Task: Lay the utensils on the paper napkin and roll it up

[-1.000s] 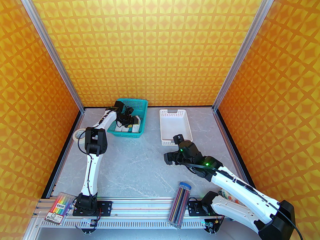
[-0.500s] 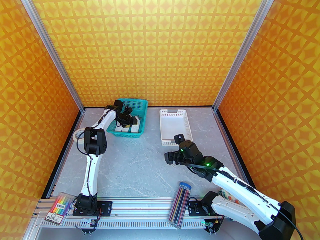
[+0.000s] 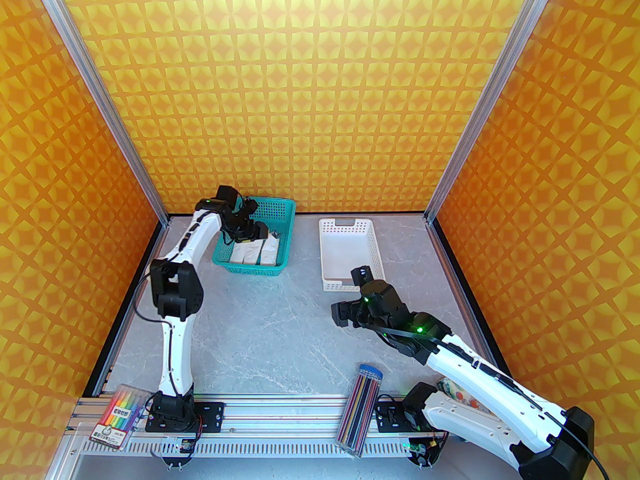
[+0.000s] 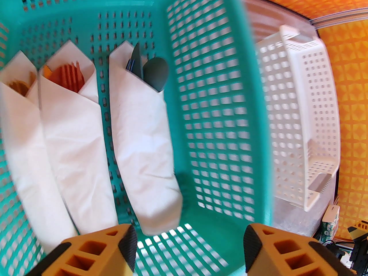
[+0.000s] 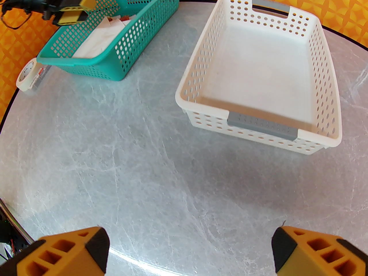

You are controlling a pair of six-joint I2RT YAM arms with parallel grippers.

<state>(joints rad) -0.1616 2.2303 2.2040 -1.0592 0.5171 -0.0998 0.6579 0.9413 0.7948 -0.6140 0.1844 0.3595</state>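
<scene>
My left gripper (image 4: 187, 247) has lifted from the teal basket (image 4: 212, 96), jaws apart; right gripper (image 5: 189, 249), right of it, gapes wide. Inside: three rolled bundles (image 4: 76, 142), one paper napkin (image 4: 143, 142) wrapping utensils (image 4: 155, 72)

In the teal basket (image 4: 218, 111), the paper napkin (image 4: 141, 142) wraps the utensils (image 4: 155, 73), hiding all but a spoon bowl and dark tips. The basket's leftmost bundle (image 4: 17, 142) is cut off by the picture's edge.
</scene>
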